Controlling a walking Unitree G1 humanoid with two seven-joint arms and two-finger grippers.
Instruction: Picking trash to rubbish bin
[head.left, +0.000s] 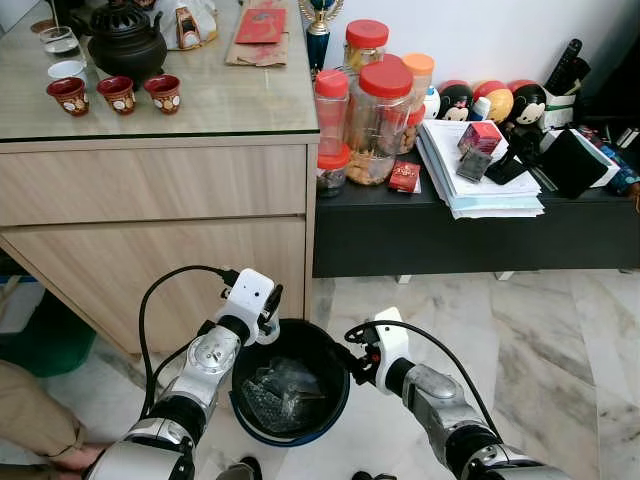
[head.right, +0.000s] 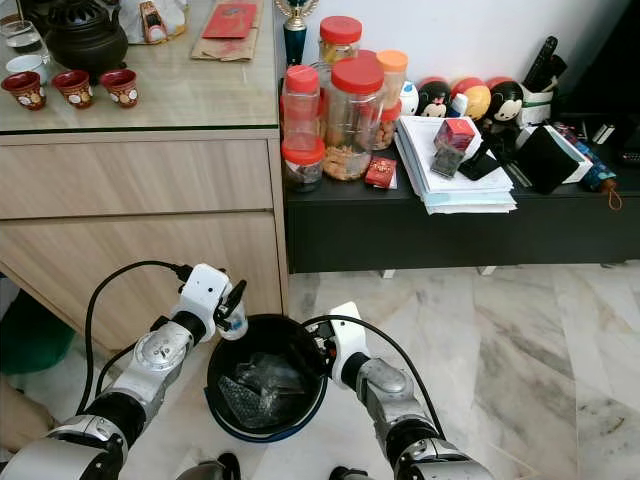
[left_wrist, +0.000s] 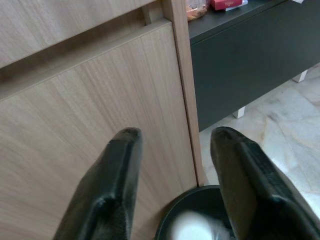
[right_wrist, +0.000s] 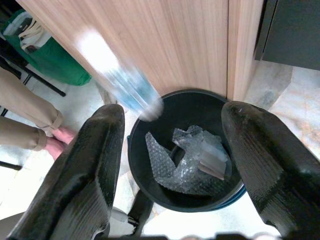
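The rubbish bin (head.left: 290, 390), a black round pail, stands on the marble floor (head.left: 540, 340) just beside the corner of the wooden cabinet (head.left: 160, 230); crumpled bubble wrap (right_wrist: 187, 160) already lies in its bottom. The left gripper (head.right: 232, 305) hangs over the bin's rim on the cabinet side, its fingers (left_wrist: 117, 185) spread apart with nothing between them. A small bottle (head.right: 232, 322), clear with a pale cap, shows right at the fingertips above the rim; in the right wrist view it is a blurred streak, so it appears to be in free fall into the bin, though contact with the fingers cannot be ruled out. The right gripper (head.left: 358, 362) sits at the opposite rim, fingers (right_wrist: 260, 170) wide open and empty, touching or nearly touching the bin's edge; which, I cannot tell. Assessment: the step in hand is the release. To do it well, the left fingers should be kept open and over the bin's mouth until the bottle lands inside, then lifted straight up, clear of the rim and cabinet face. The right gripper should avoid nudging the bin, which looks light and could tip. A person's trouser leg (right_wrist: 25, 112) and bare foot (right_wrist: 62, 136) are near the bin on the robot's left; any swing that way warrants care.
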